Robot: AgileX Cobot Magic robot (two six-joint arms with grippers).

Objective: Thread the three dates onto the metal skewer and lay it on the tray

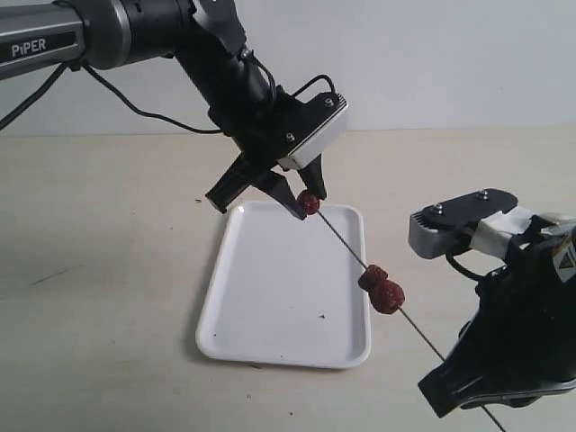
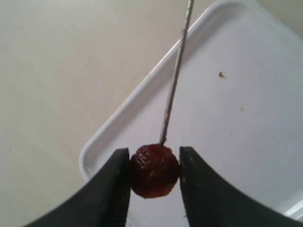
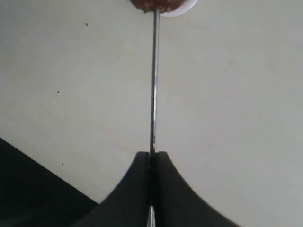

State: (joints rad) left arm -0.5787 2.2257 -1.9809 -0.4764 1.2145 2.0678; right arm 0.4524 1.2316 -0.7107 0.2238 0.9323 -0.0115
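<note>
My left gripper [image 1: 306, 204] [image 2: 155, 153] is shut on one dark red date [image 1: 310, 200] [image 2: 155, 171] above the far end of the white tray [image 1: 270, 297] [image 2: 236, 123]. The metal skewer [image 1: 340, 238] [image 2: 174, 80] [image 3: 154, 85] slopes from that date down to the right. Its tip touches or enters the date. Two more dates [image 1: 382, 287] sit side by side on it, partway along. The nearest one [image 3: 156, 4] shows at the frame edge in the right wrist view. My right gripper [image 1: 453, 367] [image 3: 151, 155] is shut on the skewer's lower end.
The tray lies on a pale beige tabletop [image 1: 108, 270] with small dark specks [image 1: 320, 317] on its floor. The left arm [image 1: 216, 63] and its black cable [image 1: 135, 106] reach in from the upper left. The right arm's grey camera housing [image 1: 459, 220] stands at the right.
</note>
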